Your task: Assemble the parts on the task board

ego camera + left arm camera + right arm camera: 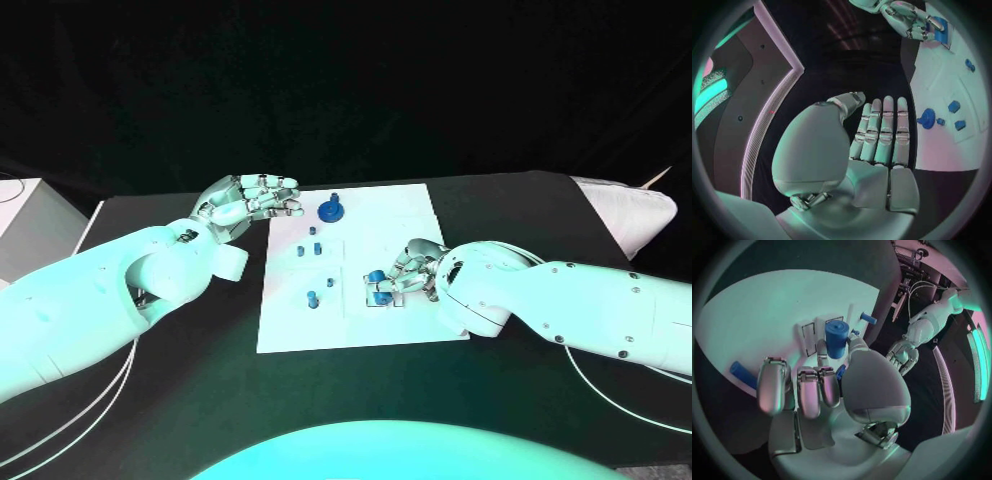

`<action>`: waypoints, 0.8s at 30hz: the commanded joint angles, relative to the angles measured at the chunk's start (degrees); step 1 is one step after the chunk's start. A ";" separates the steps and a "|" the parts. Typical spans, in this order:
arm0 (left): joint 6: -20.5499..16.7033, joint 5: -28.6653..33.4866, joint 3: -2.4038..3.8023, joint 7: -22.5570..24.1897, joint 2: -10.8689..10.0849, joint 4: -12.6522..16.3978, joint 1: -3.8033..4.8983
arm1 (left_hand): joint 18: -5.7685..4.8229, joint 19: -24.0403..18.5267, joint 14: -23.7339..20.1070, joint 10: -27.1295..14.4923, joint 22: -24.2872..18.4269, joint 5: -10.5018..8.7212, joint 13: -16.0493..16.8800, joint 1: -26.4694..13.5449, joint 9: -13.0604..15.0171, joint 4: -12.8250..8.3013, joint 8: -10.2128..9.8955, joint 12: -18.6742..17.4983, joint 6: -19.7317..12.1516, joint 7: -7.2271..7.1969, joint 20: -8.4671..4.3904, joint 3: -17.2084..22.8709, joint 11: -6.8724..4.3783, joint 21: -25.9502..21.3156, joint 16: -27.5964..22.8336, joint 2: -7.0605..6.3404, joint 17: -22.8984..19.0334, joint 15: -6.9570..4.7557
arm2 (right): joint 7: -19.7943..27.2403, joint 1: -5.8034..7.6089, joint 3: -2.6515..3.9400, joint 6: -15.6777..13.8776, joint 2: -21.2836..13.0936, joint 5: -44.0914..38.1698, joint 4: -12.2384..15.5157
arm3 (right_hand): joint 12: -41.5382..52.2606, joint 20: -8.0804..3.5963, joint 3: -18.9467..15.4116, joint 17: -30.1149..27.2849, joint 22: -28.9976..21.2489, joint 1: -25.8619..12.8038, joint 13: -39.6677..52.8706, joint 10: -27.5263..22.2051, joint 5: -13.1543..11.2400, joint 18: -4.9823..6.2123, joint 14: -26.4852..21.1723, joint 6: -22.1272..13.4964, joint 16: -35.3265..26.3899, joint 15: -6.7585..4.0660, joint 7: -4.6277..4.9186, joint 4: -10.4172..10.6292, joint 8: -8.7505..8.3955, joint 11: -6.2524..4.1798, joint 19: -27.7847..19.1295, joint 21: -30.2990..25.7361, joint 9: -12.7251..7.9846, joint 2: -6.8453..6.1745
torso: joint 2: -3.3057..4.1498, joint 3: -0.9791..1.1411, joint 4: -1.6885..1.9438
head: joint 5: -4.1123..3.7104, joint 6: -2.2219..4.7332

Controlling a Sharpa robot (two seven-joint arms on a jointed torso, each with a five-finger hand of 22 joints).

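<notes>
Right hand working a blue part on the task board [389,215].

I've got the blue cylinder [836,338] pinched at my right hand's [404,275] fingertips, over the board's near right side; next, I reckon, seat it squarely. My left hand [248,200] hovers at the board's far left edge, fingers straight, side by side, holding nothing.

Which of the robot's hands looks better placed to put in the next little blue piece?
Probably the right hand: it is over the task board, its fingers curled around a blue part. The left hand hovers open at the board's far edge, holding nothing.
</notes>
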 commanded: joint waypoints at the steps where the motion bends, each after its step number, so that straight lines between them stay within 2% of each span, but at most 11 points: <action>1: 0.85 0.29 0.03 0.40 0.04 0.15 -0.06 | 0.23 0.35 0.45 0.06 -0.09 0.26 -0.03 0.21 -0.08 0.10 -0.15 -0.20 0.12 0.37 -0.11 0.03 0.28 -0.37 -0.19 0.33 0.09 -0.02 | 0.54 -0.27 -0.05 1.49 0.40 -0.63 -0.18 | -0.38 -0.42 0.16 15.07 8.01 -0.97 11.96 3.41 -2.20 -0.56 5.98 0.31 0.24 -0.32 0.21 -0.01 0.15 -0.16 3.28 -0.17 -0.09 -0.08 | 0.01 0.01 0.05 | 0.13 -0.08; 4: 0.84 0.29 0.03 0.38 0.00 0.16 -0.06 | 0.23 0.35 0.45 0.06 -0.09 0.26 -0.03 0.21 -0.08 0.10 -0.15 -0.20 0.12 0.37 -0.11 0.03 0.28 -0.37 -0.19 0.33 0.09 -0.02 | 0.31 -0.42 -0.06 1.00 0.74 -1.44 -0.55 | -0.59 -0.39 -0.20 15.07 7.98 -1.71 11.87 3.32 -5.31 -0.52 5.98 0.29 0.24 -0.29 0.23 0.02 0.35 -0.14 3.24 -0.41 0.04 -0.03 | 0.03 0.03 0.01 | 0.20 -0.01; 6: 0.85 0.29 0.03 0.37 -0.03 0.17 -0.06 | 0.23 0.35 0.45 0.06 -0.09 0.26 -0.03 0.21 -0.08 0.10 -0.15 -0.20 0.12 0.37 -0.11 0.03 0.28 -0.37 -0.19 0.33 0.09 -0.02 | 0.04 -0.49 -0.06 0.72 0.89 -2.07 -0.78 | -0.62 -0.37 -0.46 15.07 8.02 -2.10 11.88 3.32 -6.35 -0.53 5.98 0.30 0.24 -0.29 0.22 0.02 0.47 -0.14 3.25 -0.38 0.11 -0.01 | 0.04 0.02 0.04 | 0.24 -0.05; 7: 0.84 0.29 0.03 0.36 -0.05 0.17 -0.06 | 0.23 0.35 0.45 0.06 -0.09 0.26 -0.03 0.21 -0.08 0.10 -0.15 -0.20 0.12 0.37 -0.11 0.03 0.28 -0.37 -0.19 0.33 0.09 -0.02 | -0.12 -0.52 -0.06 0.51 0.97 -2.51 -0.90 | -0.68 -0.37 -0.85 15.07 8.07 -2.64 11.87 3.30 -8.18 -0.54 5.98 0.29 0.24 -0.29 0.21 0.04 0.61 -0.13 3.27 -0.35 0.21 0.06 | 0.04 0.02 0.06 | 0.25 -0.07; 8: 0.83 0.29 0.03 0.36 -0.06 0.18 -0.06 | 0.23 0.35 0.45 0.06 -0.09 0.26 -0.03 0.21 -0.08 0.10 -0.15 -0.20 0.12 0.37 -0.11 0.03 0.28 -0.37 -0.19 0.33 0.09 -0.02 | -0.26 -0.54 -0.06 0.30 1.03 -2.96 -1.00 | -0.67 -0.37 -0.95 15.07 8.06 -2.78 11.88 3.31 -8.58 -0.53 5.98 0.29 0.24 -0.29 0.20 0.04 0.65 -0.14 3.26 -0.39 0.24 0.12 | 0.04 0.00 0.06 | 0.27 -0.07; 11: 0.78 0.29 0.03 0.34 -0.10 0.19 -0.06 | 0.23 0.35 0.45 0.06 -0.09 0.26 -0.03 0.21 -0.08 0.10 -0.15 -0.20 0.12 0.37 -0.11 0.03 0.28 -0.37 -0.19 0.33 0.09 -0.02 | -0.64 -0.66 -0.06 -0.42 1.22 -4.35 -1.35 | -0.81 -0.38 -2.19 15.07 8.15 -4.52 11.85 3.27 -13.02 -0.54 5.98 0.29 0.24 -0.32 0.16 0.10 1.04 -0.16 3.30 -0.37 0.52 0.50 | 0.06 -0.02 0.06 | 0.24 0.03; 12: 0.76 0.29 0.03 0.34 -0.12 0.19 -0.06 | 0.23 0.35 0.45 0.06 -0.09 0.26 -0.03 0.21 -0.08 0.10 -0.15 -0.20 0.12 0.37 -0.11 0.03 0.28 -0.37 -0.19 0.33 0.09 -0.02 | -0.69 -0.71 -0.06 -0.54 1.28 -4.68 -1.45 | -0.86 -0.39 -3.03 15.07 8.18 -5.57 11.85 3.27 -15.54 -0.54 5.98 0.26 0.24 -0.32 0.15 0.12 1.23 -0.17 3.31 -0.41 0.65 0.51 | 0.05 -0.01 0.04 | 0.24 0.02; 13: 0.75 0.29 0.03 0.33 -0.15 0.20 -0.06 | 0.24 0.42 0.48 0.06 -0.17 0.25 -0.03 0.19 -0.09 0.12 -0.17 -0.21 0.11 0.44 -0.10 0.02 0.31 -0.47 -0.29 0.32 0.15 0.00 | -0.71 -0.78 -0.06 -0.47 1.33 -5.07 -1.54 | -0.92 -0.39 -3.86 15.07 8.16 -6.79 11.85 3.25 -18.00 -0.52 5.98 0.15 0.24 -0.32 0.15 0.20 1.38 -0.16 3.30 -0.54 0.78 0.37 | 0.05 0.00 0.02 | 0.26 0.01; 15: 0.72 0.29 0.03 0.31 -0.17 0.20 -0.06 | 0.24 0.42 0.48 0.06 -0.17 0.25 -0.03 0.19 -0.09 0.12 -0.17 -0.21 0.11 0.44 -0.10 0.02 0.31 -0.47 -0.29 0.32 0.15 0.00 | -0.67 -0.85 -0.06 -0.19 1.34 -5.37 -1.55 | -0.98 -0.39 -4.67 15.07 8.25 -8.57 11.84 3.23 -20.20 -0.55 5.98 0.05 0.24 -0.31 0.16 0.27 1.56 -0.15 3.32 -0.44 0.92 -0.31 | 0.05 0.03 0.00 | 0.30 -0.05; 18: 0.70 0.29 0.03 0.30 -0.20 0.21 -0.06 | 0.24 0.42 0.48 0.06 -0.17 0.25 -0.03 0.19 -0.09 0.12 -0.17 -0.21 0.11 0.44 -0.10 0.02 0.31 -0.47 -0.29 0.32 0.15 0.00 | -0.56 -0.93 -0.06 0.40 1.24 -5.69 -1.34 | -1.11 -0.38 -5.15 15.07 8.32 -10.87 11.81 3.18 -22.35 -0.56 5.98 -0.10 0.24 -0.29 0.18 0.34 1.78 -0.14 3.34 -0.44 1.09 -2.15 | 0.05 0.03 -0.02 | 0.32 -0.05; 24: 0.69 0.29 0.03 0.28 -0.23 0.21 -0.06 | 0.24 0.42 0.48 0.06 -0.17 0.25 -0.03 0.19 -0.09 0.12 -0.17 -0.21 0.11 0.44 -0.10 0.02 0.31 -0.47 -0.29 0.32 0.15 0.00 | -0.15 -1.10 -0.07 0.88 0.63 -6.11 -0.28 | -1.18 -0.38 -5.19 15.07 8.38 -11.62 11.79 3.15 -23.38 -0.57 5.98 -0.17 0.24 -0.29 0.18 0.35 1.91 -0.14 3.35 -0.39 1.18 -2.89 | 0.02 0.04 -0.04 | 0.47 -0.17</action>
